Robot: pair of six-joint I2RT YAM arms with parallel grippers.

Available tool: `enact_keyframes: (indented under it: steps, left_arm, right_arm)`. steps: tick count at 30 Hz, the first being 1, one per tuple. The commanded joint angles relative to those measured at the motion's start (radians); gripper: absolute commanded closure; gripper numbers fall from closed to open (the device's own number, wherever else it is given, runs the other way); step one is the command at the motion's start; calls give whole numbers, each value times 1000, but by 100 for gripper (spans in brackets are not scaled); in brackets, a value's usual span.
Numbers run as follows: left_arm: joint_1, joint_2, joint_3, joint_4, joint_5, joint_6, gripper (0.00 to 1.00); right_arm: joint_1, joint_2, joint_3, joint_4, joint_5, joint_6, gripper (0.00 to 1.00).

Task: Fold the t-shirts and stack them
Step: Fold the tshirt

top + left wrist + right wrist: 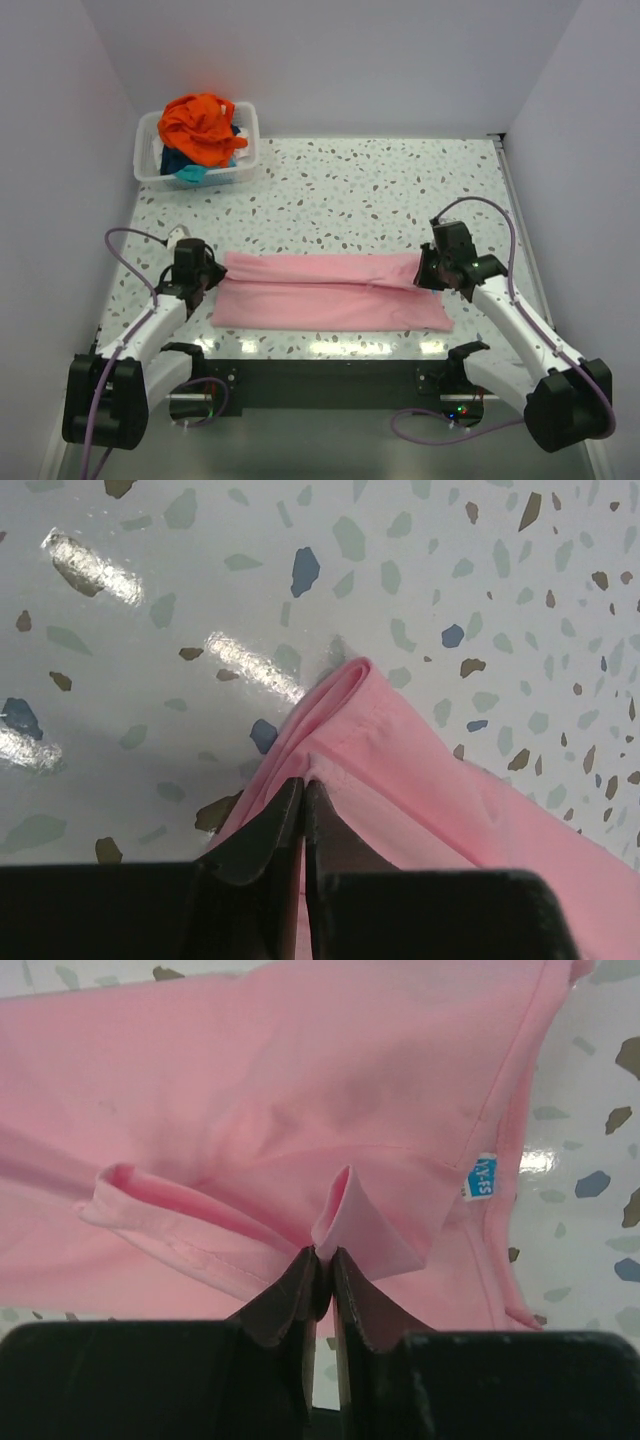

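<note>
The light pink t-shirt (330, 290) lies as a long folded band across the near middle of the table. My left gripper (203, 277) is shut on its left end; the left wrist view shows pink cloth (420, 800) pinched between my black fingertips (303, 785). My right gripper (432, 272) is shut on the right end; the right wrist view shows a fold of pink cloth (300, 1110) clamped between my fingertips (322, 1255). A bright orange t-shirt (203, 125) tops teal and dark blue ones (190, 170) at the back left.
A white plastic bin (250, 130) holds the other shirts at the back left corner. Grey walls close in the left, back and right sides. The speckled tabletop (380, 190) stretches behind the pink shirt. Purple cables loop beside both arms.
</note>
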Motion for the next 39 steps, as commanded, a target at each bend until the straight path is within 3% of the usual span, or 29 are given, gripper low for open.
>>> enact_keyframes:
  steps: [1, 2, 4, 5, 6, 7, 9, 13, 16, 21, 25, 28, 33, 39]
  left_arm:
    - [2, 5, 20, -53, -54, -42, 88]
    - [2, 2, 31, -109, -87, -66, 80]
    - [2, -28, 62, -171, -121, -103, 44]
    - [2, -45, 72, -235, -156, -114, 20]
    - [2, -85, 94, -267, -176, -127, 6]
    - [2, -105, 105, -300, -196, -144, 0]
    - [2, -142, 141, -350, -219, -161, 0]
    - [2, -150, 223, -378, -181, -137, 0]
    - [0, -76, 266, -345, -70, -97, 0]
    - [-32, 86, 272, -182, 133, -59, 0]
    - [-125, 208, 321, -139, 118, -46, 0]
    - [-188, 292, 359, -140, 93, -43, 0]
    - [-194, 346, 343, -148, 67, -57, 0]
    - [-194, 334, 313, -203, -2, -78, 0]
  right_arm:
    - [2, -44, -32, -52, -83, 36, 85]
    - [3, -55, -42, -68, -107, 46, 80]
    - [3, -96, -63, -85, -174, 73, 67]
    - [4, -116, -68, -104, -189, 79, 63]
    - [4, -133, -71, -115, -199, 86, 43]
    - [3, -165, -66, -127, -202, 88, 28]
    - [3, -185, -50, -149, -199, 80, 1]
    - [4, -175, 32, -114, -229, 53, 1]
    - [4, -112, 64, -54, -269, 48, 1]
    - [4, 89, 79, 101, -379, 74, 1]
    - [21, 184, 46, 233, -472, 120, 1]
    - [84, 232, 20, 265, -454, 139, 1]
    - [196, 267, -25, 285, -397, 175, 1]
    - [226, 252, -95, 311, -384, 218, 1]
